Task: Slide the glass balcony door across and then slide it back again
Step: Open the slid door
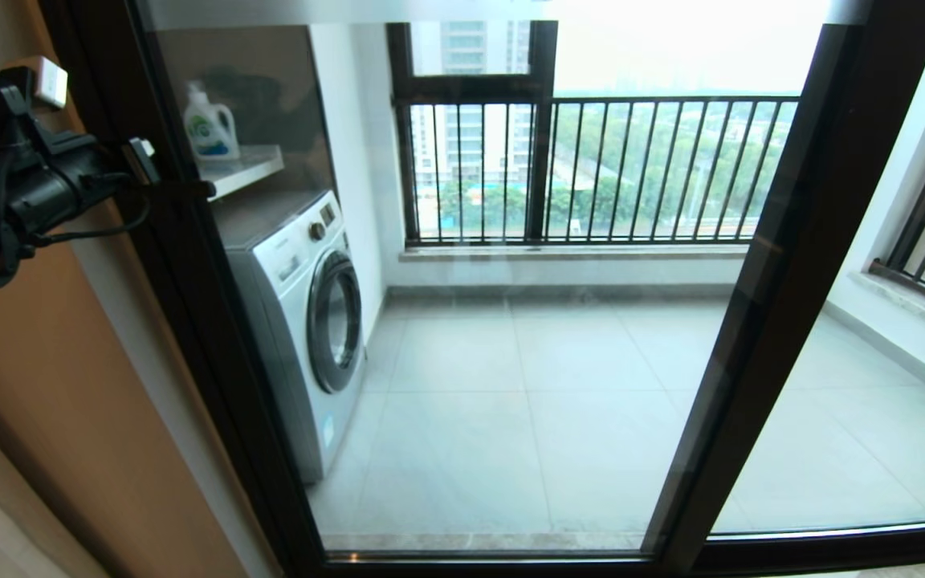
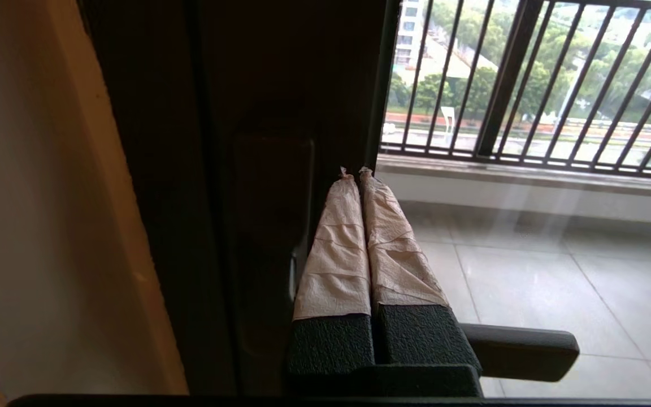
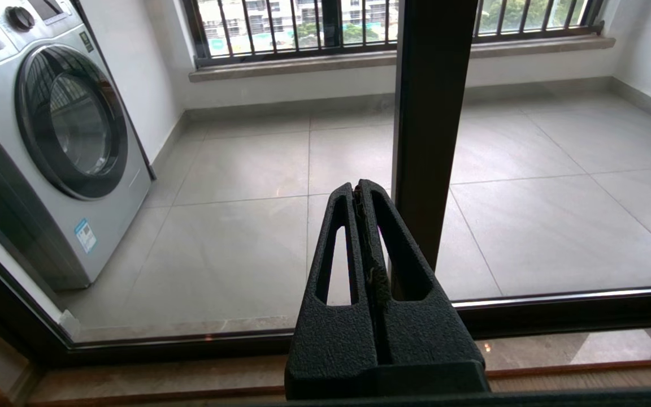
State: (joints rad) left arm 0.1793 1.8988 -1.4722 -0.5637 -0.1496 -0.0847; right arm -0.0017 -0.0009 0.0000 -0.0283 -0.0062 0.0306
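Note:
The glass balcony door (image 1: 511, 377) fills the head view, a clear pane in a dark frame. Its left stile (image 1: 189, 281) stands against the wall jamb. The narrow dark handle (image 2: 272, 226) sits on that stile. My left gripper (image 1: 141, 159) is at the stile at about shoulder height. Its tape-wrapped fingers (image 2: 337, 249) are shut with nothing between them and lie along the stile, in front of the handle. My right gripper (image 3: 359, 186) is shut and empty, low before the glass beside the middle stile (image 3: 430, 113). It is out of the head view.
Behind the glass are a washing machine (image 1: 302, 321), a detergent bottle (image 1: 209, 124) on a shelf (image 1: 242, 168), and a black-barred railing window (image 1: 607, 168). A second glass panel (image 1: 848, 417) lies right of the middle stile (image 1: 759, 321). An orange-tan wall (image 1: 45, 385) stands left. The bottom track (image 3: 557, 314) runs along the floor.

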